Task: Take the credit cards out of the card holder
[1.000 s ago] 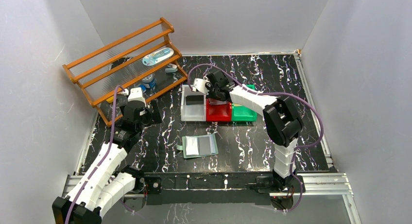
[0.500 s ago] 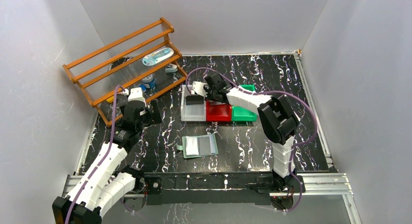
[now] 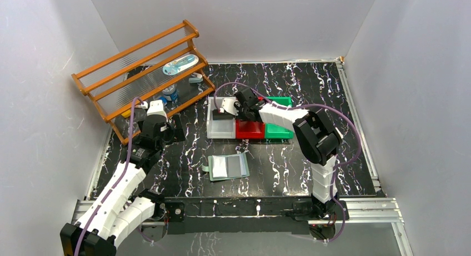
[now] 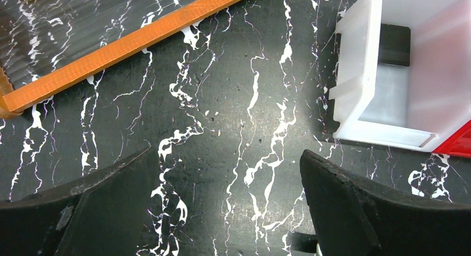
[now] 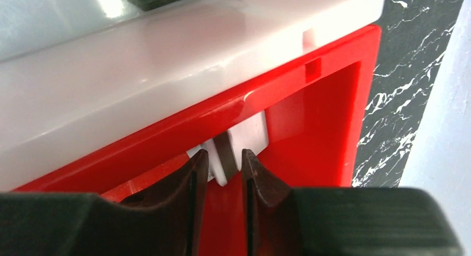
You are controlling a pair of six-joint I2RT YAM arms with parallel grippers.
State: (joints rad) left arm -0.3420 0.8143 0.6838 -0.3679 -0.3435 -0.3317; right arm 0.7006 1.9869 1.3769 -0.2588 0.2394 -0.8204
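1. Holder (image 3: pixel 229 167): spread open and flat on the worktop (image 3: pixel 311 156), toward the front edge, well apart from both grippers.
2. On its left half, a pale rectangle; card or pocket, cannot tell.
3. Behind the holder, three bins in a row: white bin (image 3: pixel 214 131) on the left, red bin (image 3: pixel 250 135) in the middle, green bin (image 3: pixel 277 134) on the right. White and red walls touching in the right wrist view.
4. In the white bin, a dark card (image 3: pixel 222 115) lying flat at the far end, also plain in the left wrist view (image 4: pixel 394 45).
5. Right gripper (image 5: pixel 222 156): down inside the red bin, close to the wall shared with the white bin. Jaws a narrow gap apart, wider than a card is thick.
6. Between and just past the fingertips, a pale card (image 5: pixel 250 136) with a grey band, standing tilted against that red wall. Touching a fingertip or not: cannot tell.
7. Left gripper (image 4: pixel 226 156): hovering over bare worktop between the orange rack (image 3: pixel 139 61) and the white bin. Jaws wide apart, nothing between them.
8. On the rack's shelves, a few small items, too small to name.
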